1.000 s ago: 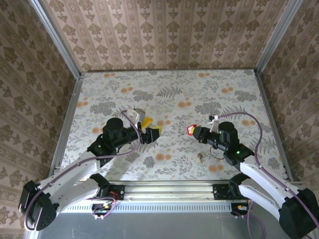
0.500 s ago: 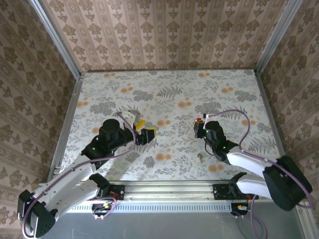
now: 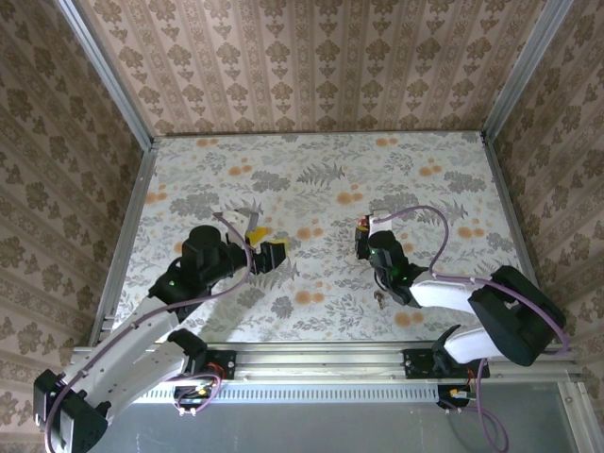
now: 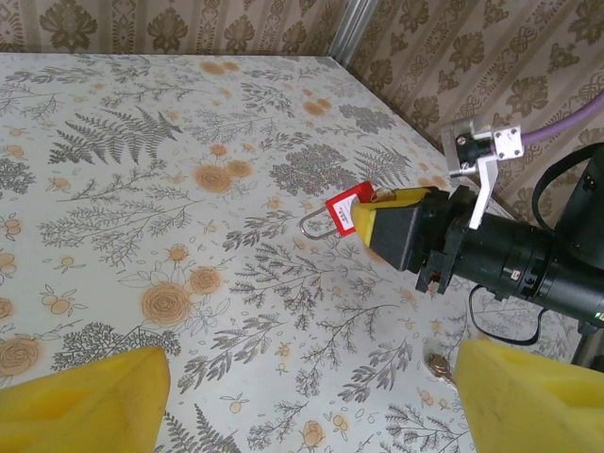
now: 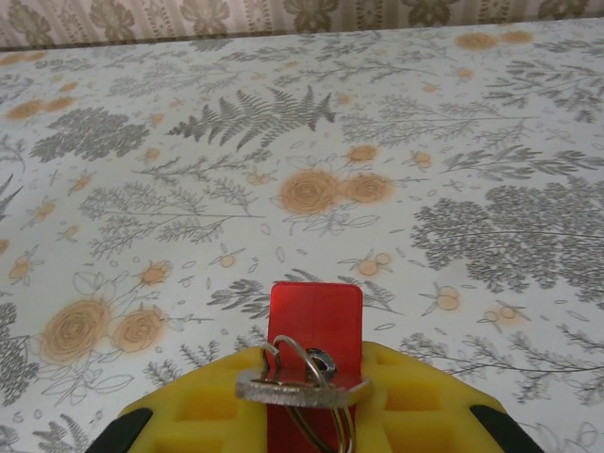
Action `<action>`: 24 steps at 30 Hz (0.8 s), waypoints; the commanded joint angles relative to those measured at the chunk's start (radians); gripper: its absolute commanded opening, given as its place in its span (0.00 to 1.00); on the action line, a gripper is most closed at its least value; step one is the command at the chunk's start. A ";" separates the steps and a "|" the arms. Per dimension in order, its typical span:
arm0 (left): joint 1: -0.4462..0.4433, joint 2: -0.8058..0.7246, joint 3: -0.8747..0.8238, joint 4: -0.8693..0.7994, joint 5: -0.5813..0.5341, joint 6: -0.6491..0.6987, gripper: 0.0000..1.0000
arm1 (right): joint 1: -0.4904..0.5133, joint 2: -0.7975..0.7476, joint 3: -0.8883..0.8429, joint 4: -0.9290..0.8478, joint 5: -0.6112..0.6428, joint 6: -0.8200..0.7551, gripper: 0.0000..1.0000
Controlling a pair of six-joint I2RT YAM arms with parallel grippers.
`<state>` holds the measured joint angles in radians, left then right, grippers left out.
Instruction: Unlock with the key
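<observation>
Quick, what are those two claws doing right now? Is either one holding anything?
Left gripper: open, holding nothing.
Right gripper: closed on the red padlock.

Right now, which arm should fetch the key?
Probably left. The left gripper is open and empty; the right gripper is shut on the red padlock. The key lies loose on the table.

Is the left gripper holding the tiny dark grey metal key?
No: the left gripper is open, its yellow pads empty, and the key lies on the floral tablecloth.
</observation>
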<state>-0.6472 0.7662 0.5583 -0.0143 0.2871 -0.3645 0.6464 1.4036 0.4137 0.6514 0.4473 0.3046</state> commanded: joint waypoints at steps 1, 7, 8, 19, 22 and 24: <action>0.010 -0.016 -0.017 0.005 -0.002 0.008 0.80 | 0.041 0.045 0.018 0.077 0.071 -0.042 0.00; 0.012 -0.016 -0.014 -0.004 0.009 0.008 0.79 | 0.072 0.034 0.022 0.095 0.089 -0.103 0.00; 0.014 -0.019 -0.014 -0.007 0.008 0.009 0.80 | 0.076 0.035 0.027 0.088 0.077 -0.120 0.00; 0.018 -0.041 -0.038 -0.009 0.003 0.001 0.79 | 0.203 0.120 0.052 0.071 0.038 -0.212 0.00; 0.020 -0.047 -0.040 -0.012 0.001 0.001 0.79 | 0.239 0.144 0.067 0.069 0.044 -0.241 0.00; 0.020 -0.051 -0.043 -0.015 -0.002 0.001 0.79 | 0.267 0.158 0.083 0.059 0.050 -0.267 0.00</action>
<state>-0.6365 0.7357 0.5266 -0.0231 0.2874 -0.3653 0.8829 1.5368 0.4664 0.7006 0.4686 0.0940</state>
